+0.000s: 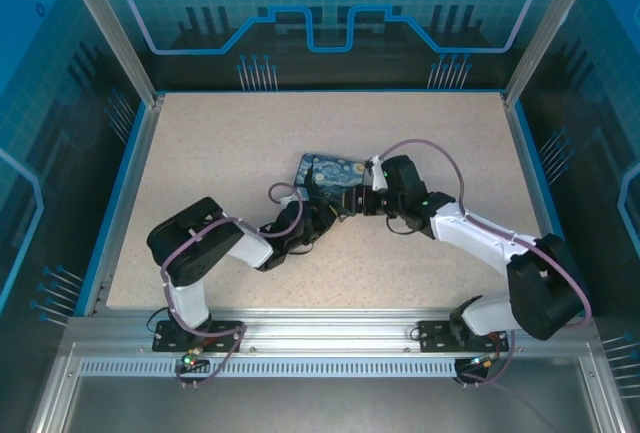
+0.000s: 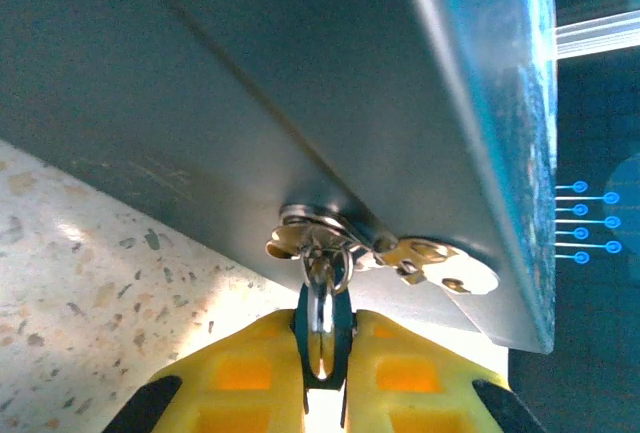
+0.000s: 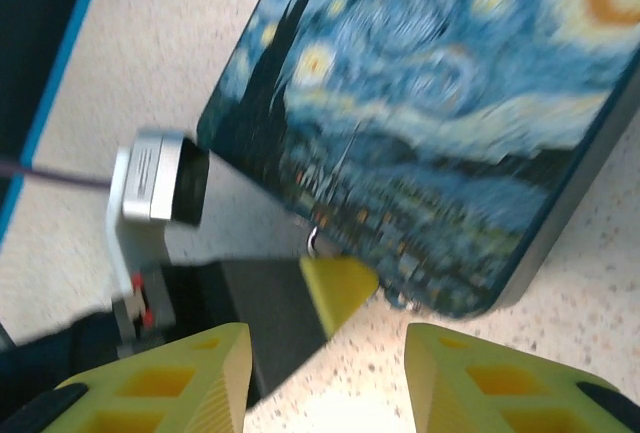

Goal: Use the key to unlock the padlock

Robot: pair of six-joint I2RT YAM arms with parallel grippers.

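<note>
The night-sky printed box [image 1: 322,174] lies mid-table, and its grey side [image 2: 300,73] fills the upper part of the left wrist view. The box's latch protrudes from that side as a small round metal piece. My left gripper [image 2: 325,353] is shut on the padlock [image 2: 322,315], whose metal shackle goes up through the latch. A flat plate of the latch lies against the box. My right gripper [image 3: 325,383] stands open over bare table at the box's [image 3: 430,103] near edge, right beside one yellow left finger [image 3: 338,288].
The speckled table [image 1: 220,143] has free room left of and behind the box. Blue-edged enclosure walls [image 1: 130,153] ring it. Both arms meet at the box's near edge, with the left wrist camera [image 3: 155,178] close to my right fingers.
</note>
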